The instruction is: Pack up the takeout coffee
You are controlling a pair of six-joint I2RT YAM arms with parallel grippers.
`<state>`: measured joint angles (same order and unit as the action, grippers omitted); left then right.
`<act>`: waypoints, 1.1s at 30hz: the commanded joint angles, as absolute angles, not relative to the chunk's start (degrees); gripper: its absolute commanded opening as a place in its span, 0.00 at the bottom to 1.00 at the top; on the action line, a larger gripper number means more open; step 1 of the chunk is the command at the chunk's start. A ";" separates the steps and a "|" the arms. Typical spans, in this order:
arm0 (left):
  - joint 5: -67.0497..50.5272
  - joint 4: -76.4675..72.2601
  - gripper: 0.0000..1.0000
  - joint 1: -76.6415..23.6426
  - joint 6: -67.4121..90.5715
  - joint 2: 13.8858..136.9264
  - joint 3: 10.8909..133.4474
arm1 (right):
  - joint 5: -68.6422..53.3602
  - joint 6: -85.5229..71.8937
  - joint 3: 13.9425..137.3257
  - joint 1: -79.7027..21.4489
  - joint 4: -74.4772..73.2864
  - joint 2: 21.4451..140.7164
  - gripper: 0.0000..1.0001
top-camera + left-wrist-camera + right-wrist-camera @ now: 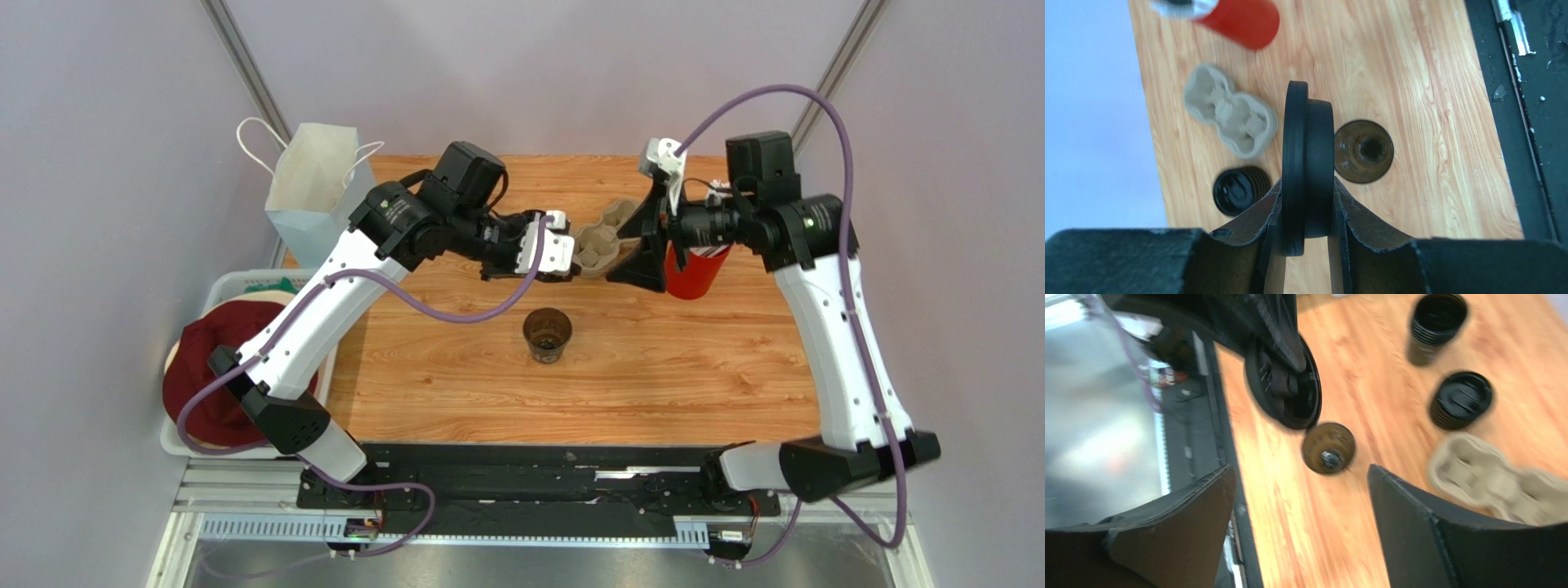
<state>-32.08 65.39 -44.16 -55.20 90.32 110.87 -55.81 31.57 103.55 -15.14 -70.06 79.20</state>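
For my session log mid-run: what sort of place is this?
Probably a robot test cell staged as a takeout counter: plain pale partition walls, a beige moulded-pulp cup carrier and a white paper handle bag.

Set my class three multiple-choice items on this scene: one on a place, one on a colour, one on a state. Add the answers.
1. Where does the white paper bag stand? A far left corner of the table; B table centre; C near right corner.
2. The tall cup beside the right arm is: A red; B blue; C white.
3. The coffee cup at table centre is: A lidded; B open; C tipped over.
Answers: 1 A, it stands far left in the top view. 2 A, plainly red. 3 B, its brown inside shows, and the left hand grips the black lid.
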 commanded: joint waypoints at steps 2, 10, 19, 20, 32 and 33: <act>-23.29 66.96 0.29 -41.68 -35.38 89.03 111.80 | -42.12 28.30 98.88 -15.82 -57.84 71.37 0.85; -42.53 65.21 0.29 -31.21 -16.29 98.07 113.62 | -21.12 38.22 89.57 -31.60 -53.09 70.22 0.77; -51.25 67.06 0.25 -30.41 -5.20 109.86 120.41 | -17.93 42.53 86.66 -37.62 -50.62 71.54 0.63; -50.98 67.06 0.26 -30.41 -5.01 110.12 120.32 | -18.63 42.89 86.31 -37.70 -50.62 71.80 0.62; -54.75 63.55 0.27 -30.59 -0.62 108.90 117.07 | -22.32 47.11 83.05 -42.18 -48.07 76.72 0.57; -54.93 63.54 0.27 -30.59 -0.35 108.90 116.72 | -22.32 47.20 83.58 -43.06 -48.34 77.08 0.57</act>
<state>-52.16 65.19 -30.30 -2.72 111.79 117.40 -21.08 45.56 81.58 -40.82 -50.83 76.12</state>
